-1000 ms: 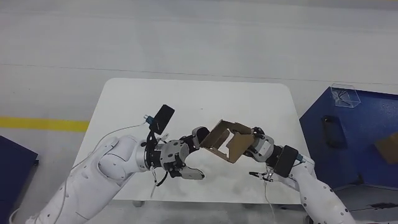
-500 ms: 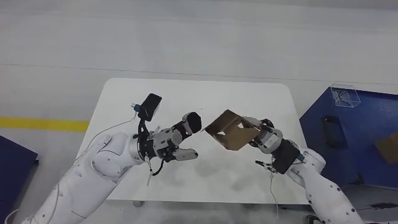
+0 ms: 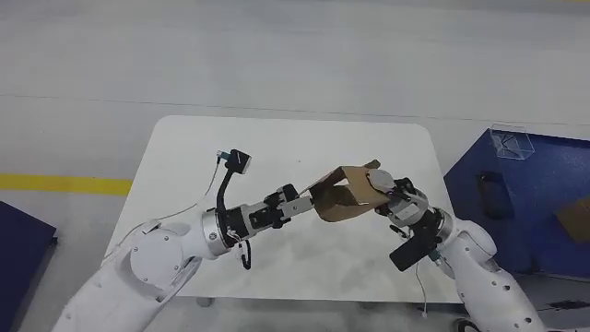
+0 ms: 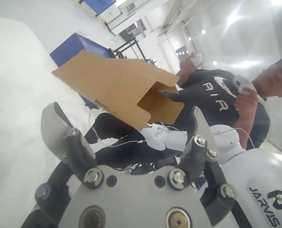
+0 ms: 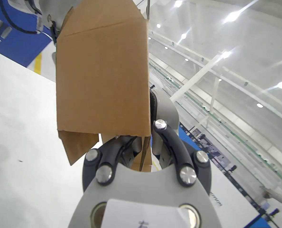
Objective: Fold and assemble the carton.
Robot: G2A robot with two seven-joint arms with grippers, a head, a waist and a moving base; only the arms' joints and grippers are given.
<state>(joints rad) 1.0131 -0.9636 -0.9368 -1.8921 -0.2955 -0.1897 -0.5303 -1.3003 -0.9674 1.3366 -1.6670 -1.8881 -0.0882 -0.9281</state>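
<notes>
Where the carton is: a brown cardboard carton point(image 3: 343, 195) is held in the air above a white surface point(image 3: 203, 157). It hangs toward the robot's right side of that surface, between the 2 arms.
Carton shape: it is partly folded into a hollow sleeve. From the left wrist, the carton point(image 4: 112, 88) shows 1 open end with a notched flap and a shadowed inside. From the right wrist, the carton point(image 5: 100, 79) shows 1 broad flat panel with a crease across it. Loose flaps hang at the end nearest that camera.
Right claw: the right claw point(image 3: 380, 187) is clenched on the end of the carton nearest its own arm. In the right wrist view, a carton wall runs down between its fingers point(image 5: 164, 119).
Left claw: the left claw point(image 3: 297, 199) is at the opposite end, just beside the carton's edge. It is released, with its 2 fingers point(image 4: 57, 124) spread wide and the carton lying beyond their tips. I cannot tell whether it touches the cardboard.
Surroundings: a blue cabinet point(image 3: 516, 194) stands beside the surface on the robot's right, with a small clear box point(image 3: 510, 140) on top. A yellow line point(image 3: 64, 184) runs along the floor on the other side.
</notes>
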